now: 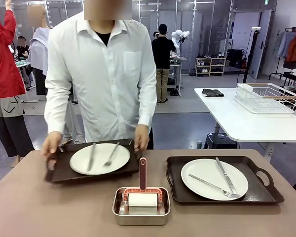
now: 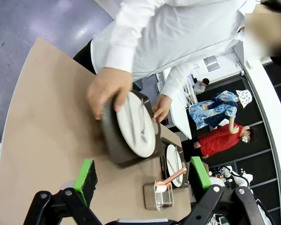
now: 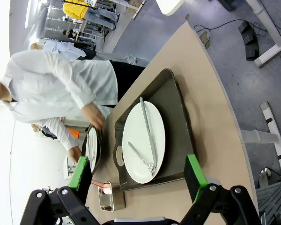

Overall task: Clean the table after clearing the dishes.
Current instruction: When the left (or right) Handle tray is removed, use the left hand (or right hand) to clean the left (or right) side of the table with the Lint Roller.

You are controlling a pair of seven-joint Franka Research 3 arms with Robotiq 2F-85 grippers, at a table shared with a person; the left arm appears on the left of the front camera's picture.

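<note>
Table (image 1: 34,207) was brown, matte | 1 right tray (image 1: 176,190) lay flat on it | 1 steel pan (image 1: 140,218) stood near middle, close beside that tray | 1 left tray (image 1: 59,170) was far left, lifted in a person's hands

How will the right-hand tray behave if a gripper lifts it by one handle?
Probably stiff, but the tray would likely tilt. Its plate looks loose and could slide; the knife and fork resting on it may slip off.

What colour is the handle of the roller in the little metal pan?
The roller's handle is coral red, clearest in the front view.
</note>
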